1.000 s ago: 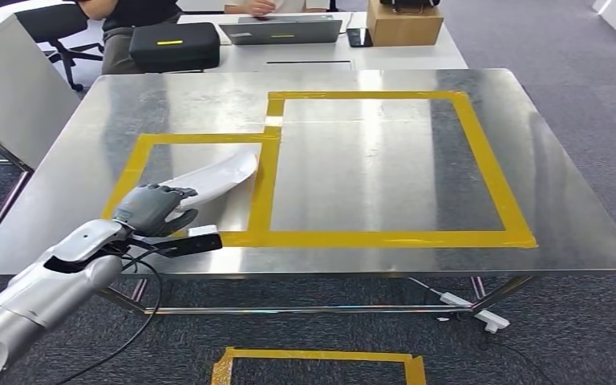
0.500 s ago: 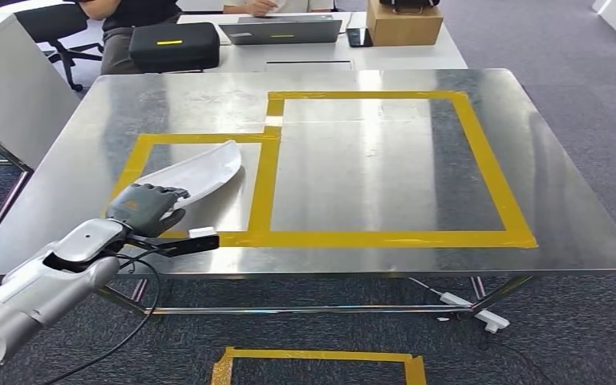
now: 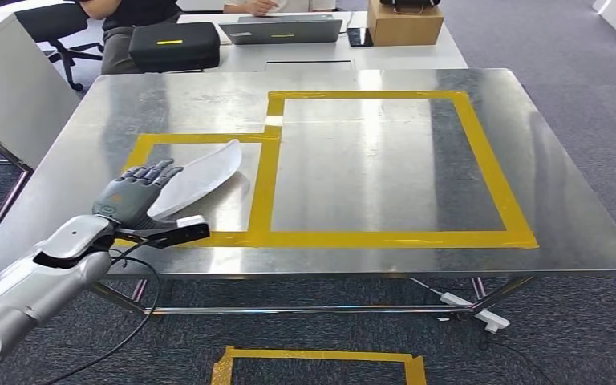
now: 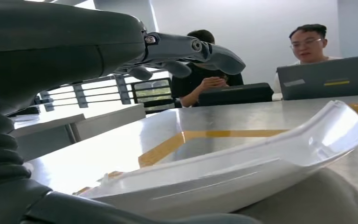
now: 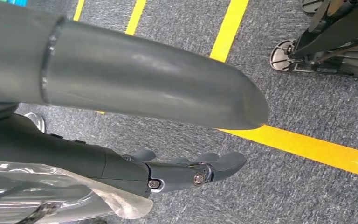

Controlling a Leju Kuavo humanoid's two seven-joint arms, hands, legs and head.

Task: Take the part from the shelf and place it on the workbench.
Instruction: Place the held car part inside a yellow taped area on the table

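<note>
- One white curved plastic part (image 3: 196, 176) lies flat on the steel table (image 3: 569, 208), inside the smaller yellow-taped rectangle (image 3: 265, 184); taking that rectangle as the landmark, the part runs from its near left corner diagonally toward its far right corner.
- Left hand (image 3: 132, 196) sits over the rectangle's near left corner, at the near end of the part; its fingers (image 3: 156, 171) are spread apart and lifted, grasping nothing.
- From the left wrist view, the part (image 4: 242, 163) rests on the table with the fingers (image 4: 200, 49) stretched out above it and a clear gap between them.
- Right hand (image 5: 168, 170) hangs over grey carpet (image 5: 307, 107) crossed by yellow floor lines (image 5: 307, 147); its fingers are extended, loosely apart, and hold nothing.
- Right of the small rectangle and sharing a side with it, a larger yellow-taped rectangle (image 3: 481, 160) covers much of the table.
- Beyond the rectangle, past the table's far edge, a white desk carries a black case (image 3: 174, 45), a grey laptop (image 3: 281, 30) and a cardboard box (image 3: 403, 22).
- Two people (image 4: 307, 42) sit behind that desk.
</note>
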